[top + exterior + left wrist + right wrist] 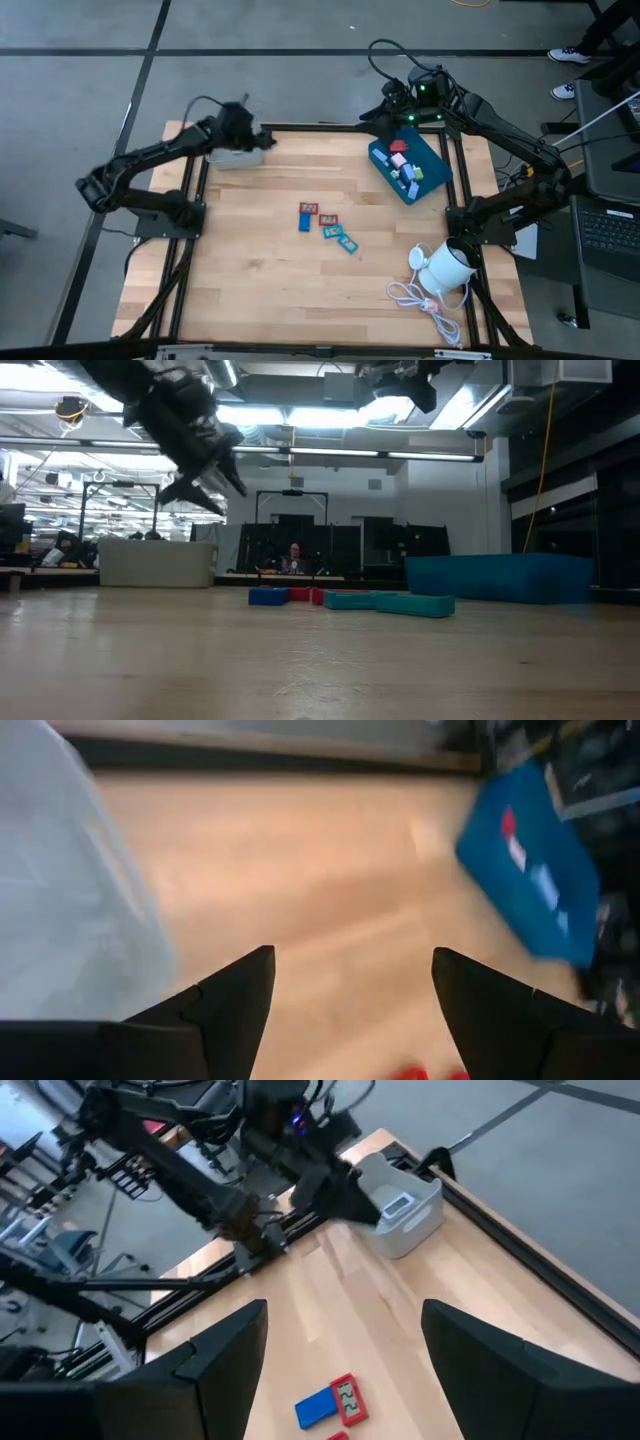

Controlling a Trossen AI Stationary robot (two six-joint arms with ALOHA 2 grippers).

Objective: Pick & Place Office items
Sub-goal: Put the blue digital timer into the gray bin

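I am a two-armed robot at a wooden surface (250, 270), seen from above. Going from the biggest things to the smallest.

My left arm reaches to the far left corner, where my left gripper (262, 139) hangs over the edge of a grey tray (232, 156). Its fingers are spread apart with nothing between them. I judge the tray sits there as a drop-off place, within easy reach of that arm.

My right arm folds around the right side, and my right gripper (400, 112) hovers above the far end of a blue tray (432, 186). Its fingers are also spread and empty. That tray already holds several small pieces (404, 167), red, pink and pale, so it probably serves as a bin for sorted items.

Near the right front corner lies a white round object (448, 266) with a coiled cable (420, 298); it seems to be no part of the job.

The loose office items (325, 225) lie in a small group at the middle of the surface: blue, red and teal flat pieces, close together. They are well apart from both grippers, nearer me than either one, roughly between the two trays.
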